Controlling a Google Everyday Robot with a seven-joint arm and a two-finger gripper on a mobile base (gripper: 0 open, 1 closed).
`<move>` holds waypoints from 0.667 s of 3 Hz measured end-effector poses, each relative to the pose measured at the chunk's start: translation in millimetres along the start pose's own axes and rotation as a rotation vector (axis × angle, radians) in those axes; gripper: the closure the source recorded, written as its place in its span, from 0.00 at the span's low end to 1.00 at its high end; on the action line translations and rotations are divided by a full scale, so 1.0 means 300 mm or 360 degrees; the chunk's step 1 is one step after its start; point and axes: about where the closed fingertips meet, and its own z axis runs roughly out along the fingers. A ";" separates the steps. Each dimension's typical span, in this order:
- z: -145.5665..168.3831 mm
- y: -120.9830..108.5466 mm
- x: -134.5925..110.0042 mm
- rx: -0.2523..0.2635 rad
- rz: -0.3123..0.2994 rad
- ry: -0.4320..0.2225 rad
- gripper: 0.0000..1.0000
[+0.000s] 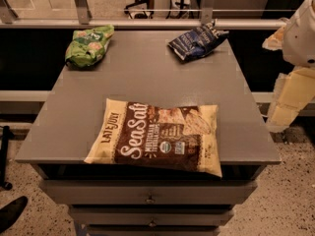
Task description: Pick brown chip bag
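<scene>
The brown chip bag (156,135) lies flat at the front of the grey table (142,73). It has a dark brown centre with white "Sea Salt" lettering and cream-yellow edges, and its front right corner overhangs the table's front edge a little. My gripper (289,101) is at the right edge of the camera view, beyond the table's right side and above floor level. It is well apart from the bag, with nothing visibly in it.
A smaller green bag (89,45) lies at the table's back left and a smaller dark blue bag (198,41) at the back right. Drawers (150,196) sit under the tabletop. A railing (147,23) runs behind the table.
</scene>
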 end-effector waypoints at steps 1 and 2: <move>0.000 0.000 0.000 0.0000 0.0000 0.0000 0.00; 0.082 -0.006 -0.083 -0.0071 -0.0002 -0.0081 0.00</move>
